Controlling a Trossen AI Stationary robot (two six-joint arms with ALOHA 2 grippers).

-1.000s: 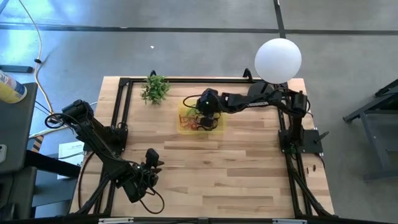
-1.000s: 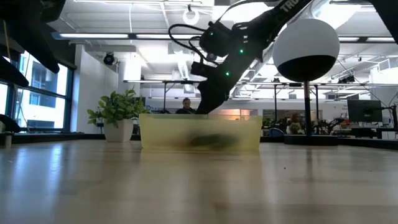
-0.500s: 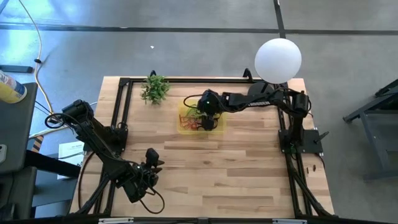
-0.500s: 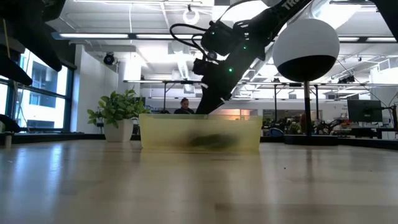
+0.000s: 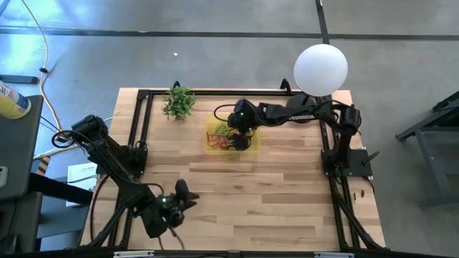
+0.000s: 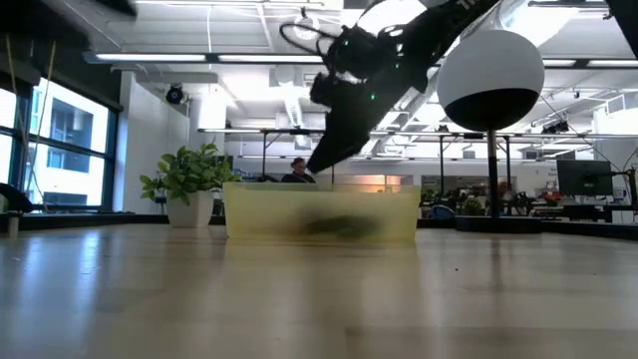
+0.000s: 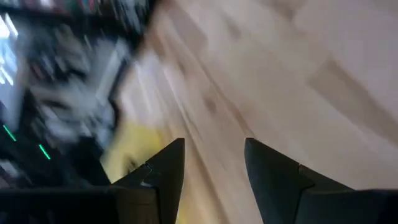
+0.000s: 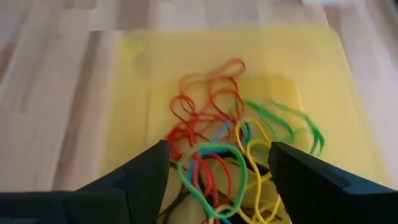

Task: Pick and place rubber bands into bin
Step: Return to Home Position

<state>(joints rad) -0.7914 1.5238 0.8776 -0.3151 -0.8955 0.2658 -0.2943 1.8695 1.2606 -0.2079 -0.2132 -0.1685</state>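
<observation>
Two pincers apart: right pincer (image 8: 219, 150) over bin (image 8: 134, 74), left pincer (image 7: 214, 146) above table (image 5: 287, 193), front-left.

- A pale, plank-jointed wooden table (image 5: 272, 193) stands on a grey concrete floor (image 5: 215, 57).
- A black metal frame (image 5: 215, 92) runs along the table's back edge and down both sides.
- The left arm base (image 5: 134, 154) and the right arm base (image 5: 344, 161) sit at the frame's side rails.
- A translucent yellow bin (image 5: 211, 142) rests flat on the wood, toward the back and near the middle.
- A small green plant (image 5: 178, 102) in a white pot stands just inside the back rail, left of the bin and apart from it.
- The wide front stretch of the tabletop shows bare planks.
</observation>
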